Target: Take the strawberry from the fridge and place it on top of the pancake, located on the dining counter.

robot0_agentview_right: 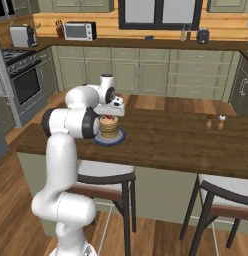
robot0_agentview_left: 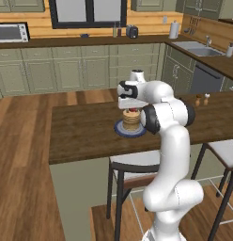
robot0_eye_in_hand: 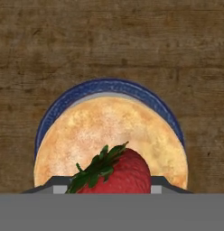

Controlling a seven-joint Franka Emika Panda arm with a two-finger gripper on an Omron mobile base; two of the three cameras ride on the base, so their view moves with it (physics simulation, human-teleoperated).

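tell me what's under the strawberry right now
Under the strawberry is the top of the pancake stack on its blue plate, which sits on the wooden counter. The pincer is shut on the berry; whether the berry touches the pancake is hidden.

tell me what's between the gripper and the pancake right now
The strawberry. In the hand view it sits between the gripper's fingertips, directly over the pancake on its plate.
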